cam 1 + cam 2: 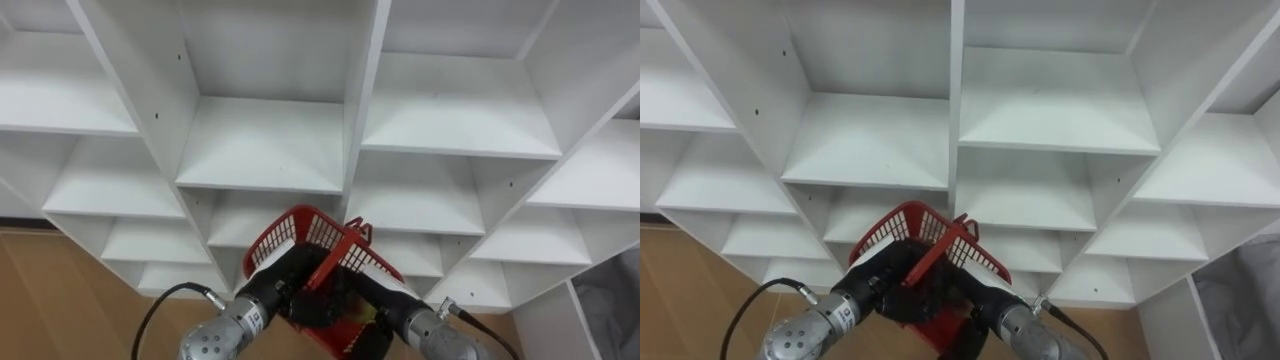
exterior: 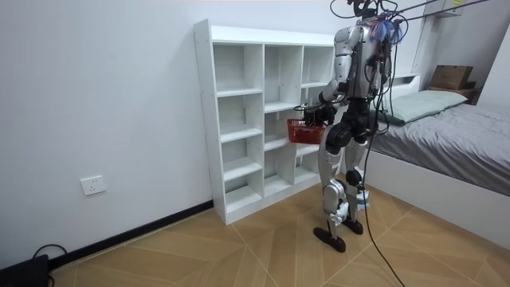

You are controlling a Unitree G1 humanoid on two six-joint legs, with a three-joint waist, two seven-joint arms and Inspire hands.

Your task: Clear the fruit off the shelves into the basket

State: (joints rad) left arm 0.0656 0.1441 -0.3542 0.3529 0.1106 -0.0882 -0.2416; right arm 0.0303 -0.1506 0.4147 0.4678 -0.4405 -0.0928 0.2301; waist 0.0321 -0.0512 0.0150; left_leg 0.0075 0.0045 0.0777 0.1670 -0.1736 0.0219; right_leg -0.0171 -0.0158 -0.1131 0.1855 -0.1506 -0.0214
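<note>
I hold a red plastic basket (image 1: 275, 235) low in front of me, its handle (image 1: 335, 252) folded up across the top. My left hand (image 1: 288, 290) comes in from the lower left, its dark fingers curled at the basket's near left side by the handle's foot. From the lower right, my right hand (image 1: 365, 297) reaches down inside the basket, where its fingers are hidden. The white closet's compartments (image 1: 265, 140) above and around the basket hold no fruit. In the room view I stand upright, facing the closet (image 2: 239, 119) with the basket (image 2: 303, 130) at waist height.
The closet's upright dividers (image 1: 362, 90) and shelf edges stand close ahead of the basket. Wooden floor (image 1: 60, 300) lies to my lower left. In the room view a bed (image 2: 446, 119) with a cardboard box (image 2: 450, 76) stands behind me.
</note>
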